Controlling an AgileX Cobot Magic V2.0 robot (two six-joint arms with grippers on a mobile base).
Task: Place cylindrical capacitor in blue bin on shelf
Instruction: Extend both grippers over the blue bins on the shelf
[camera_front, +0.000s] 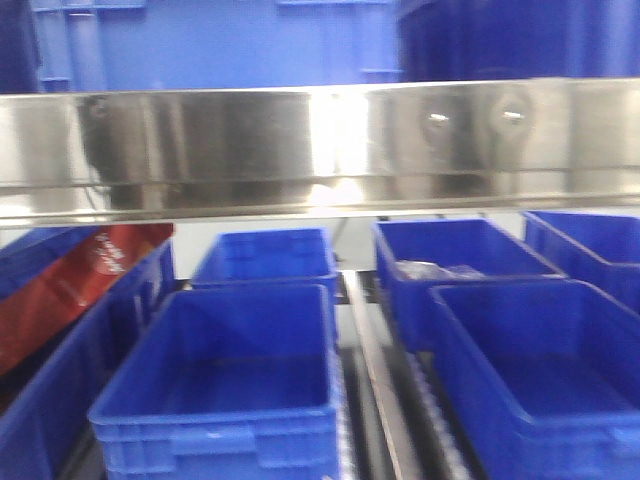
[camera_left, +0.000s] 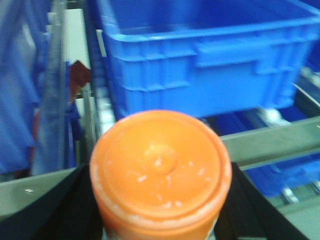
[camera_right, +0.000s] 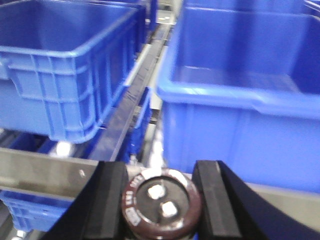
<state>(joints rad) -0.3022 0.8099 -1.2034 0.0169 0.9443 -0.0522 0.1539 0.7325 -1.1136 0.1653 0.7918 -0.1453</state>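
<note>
The cylindrical capacitor (camera_right: 161, 202), dark with two pale terminals on its top, sits between the black fingers (camera_right: 111, 200) of my right gripper (camera_right: 161, 201), which is shut on it. It hangs just in front of the steel shelf's front rail (camera_right: 40, 172), below the near wall of a blue bin (camera_right: 240, 100). My left gripper (camera_left: 160, 205) is shut on a jar with an orange lid (camera_left: 160, 165), in front of another blue bin (camera_left: 210, 55). Neither gripper shows in the front view.
The shelf's broad steel rail (camera_front: 250, 140) spans the front view. Below it stand several open blue bins, such as one at the front left (camera_front: 230, 400) and one at the front right (camera_front: 540, 380). A red package (camera_front: 80, 275) lies in a bin at the far left.
</note>
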